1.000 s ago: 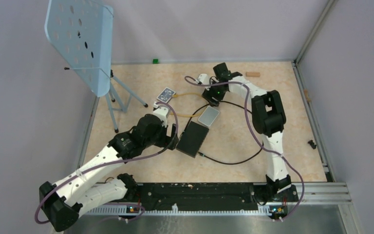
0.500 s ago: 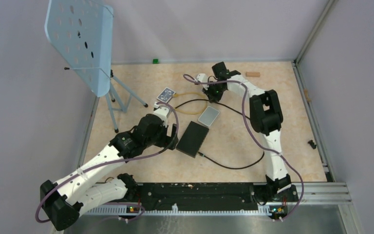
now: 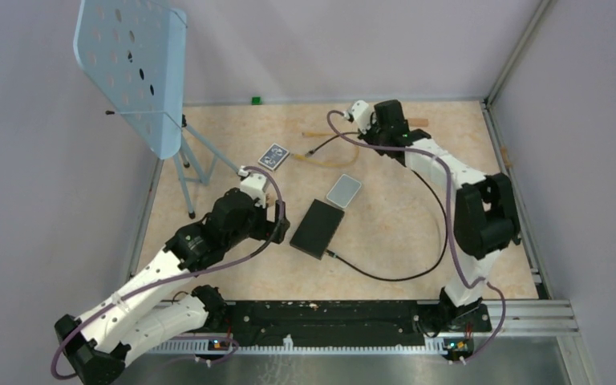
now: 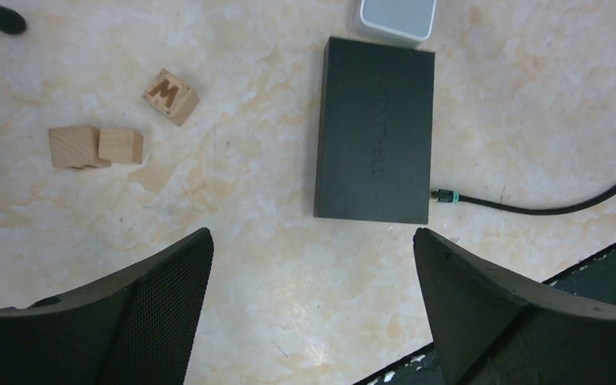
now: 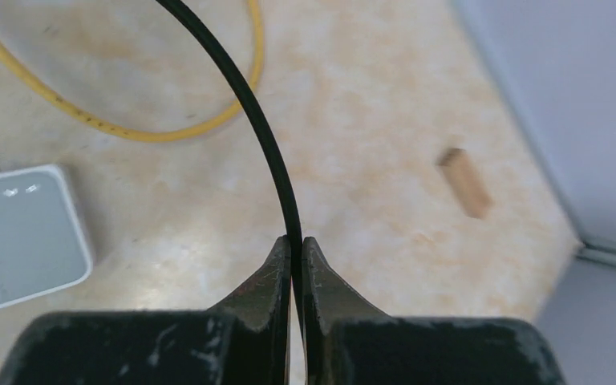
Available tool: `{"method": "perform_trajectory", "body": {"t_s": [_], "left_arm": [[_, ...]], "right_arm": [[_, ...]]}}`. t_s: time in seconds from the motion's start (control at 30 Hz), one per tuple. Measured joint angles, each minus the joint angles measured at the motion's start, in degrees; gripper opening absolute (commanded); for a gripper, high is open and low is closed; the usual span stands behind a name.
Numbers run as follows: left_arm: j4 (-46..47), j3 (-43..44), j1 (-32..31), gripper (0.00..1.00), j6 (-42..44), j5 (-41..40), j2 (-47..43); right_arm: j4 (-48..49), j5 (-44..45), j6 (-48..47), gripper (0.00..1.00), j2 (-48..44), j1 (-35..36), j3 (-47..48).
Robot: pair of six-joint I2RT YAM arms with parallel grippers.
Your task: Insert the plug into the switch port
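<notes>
Pinching black cable (image 5: 265, 136): right gripper (image 5: 296, 241); left gripper (image 4: 311, 234) agape; marbled tabletop (image 3: 385, 216), lilac walls (image 3: 329, 48).

The thin black cable (image 5: 249, 104) runs off the top edge of the right wrist view. From above, its free end (image 3: 311, 151) can be seen beside the yellow cable. On the flat matte-black rectangular box (image 4: 374, 132), a socket can be told by the plug in it. The left wrist view's top edge crops the pale grey rounded card (image 4: 397, 16).
</notes>
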Motion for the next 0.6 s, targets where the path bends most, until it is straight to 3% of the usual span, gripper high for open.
{"method": "perform_trajectory", "body": {"t_s": [0.2,0.37,0.47,0.6], "left_arm": [[3.65,-0.37,0.15,0.99,0.00,-1.68,-6.19],[6.73,-0.37,0.15,0.99,0.13,-2.03,-6.99],[8.39,-0.37,0.15,0.99,0.76,-1.53,-7.69],[12.02,-0.37,0.17,0.99,3.23,0.87,-11.50]], "right_arm": [[15.96,15.98,-0.07,0.00,-12.70,4.00,-10.60],[27.91,27.56,-0.52,0.00,-17.49,9.49,-20.37],[27.43,28.70,3.76,0.00,-22.49,10.08,-24.26],[25.14,23.30,11.56,0.00,-36.74,9.68,-28.00]]}}
